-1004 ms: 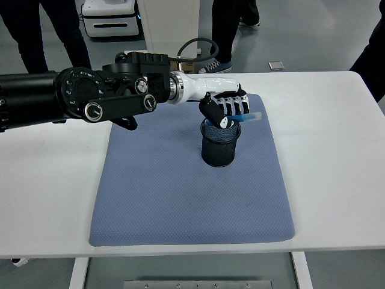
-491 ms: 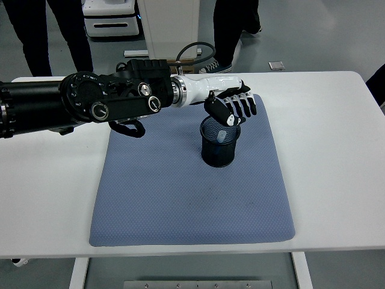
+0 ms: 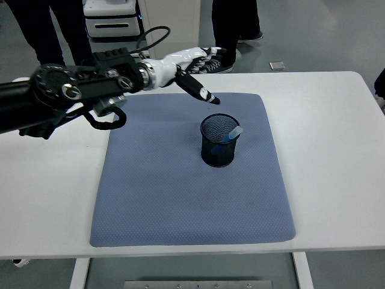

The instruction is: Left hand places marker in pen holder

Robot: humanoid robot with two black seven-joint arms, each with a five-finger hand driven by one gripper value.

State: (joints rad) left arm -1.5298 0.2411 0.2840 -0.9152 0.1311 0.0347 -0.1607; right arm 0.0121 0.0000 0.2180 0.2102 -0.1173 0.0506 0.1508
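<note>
Since a second ago we've lifted left hand (image 3: 195,66) up-left of pen holder (image 3: 220,141), fingers open, empty. Marker (image 3: 230,133) sits inside; next, retract.

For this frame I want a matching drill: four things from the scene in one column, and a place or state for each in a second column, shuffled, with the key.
Things:
1. marker
2. pen holder
3. left hand
4. mat

Places or states:
A. lies flat on the white table
B. raised over the table's far side, holding nothing
C. leans inside the mesh cup, its tip over the rim
D. stands upright on the blue mat

Pairs: 1-C, 2-D, 3-B, 4-A
</note>
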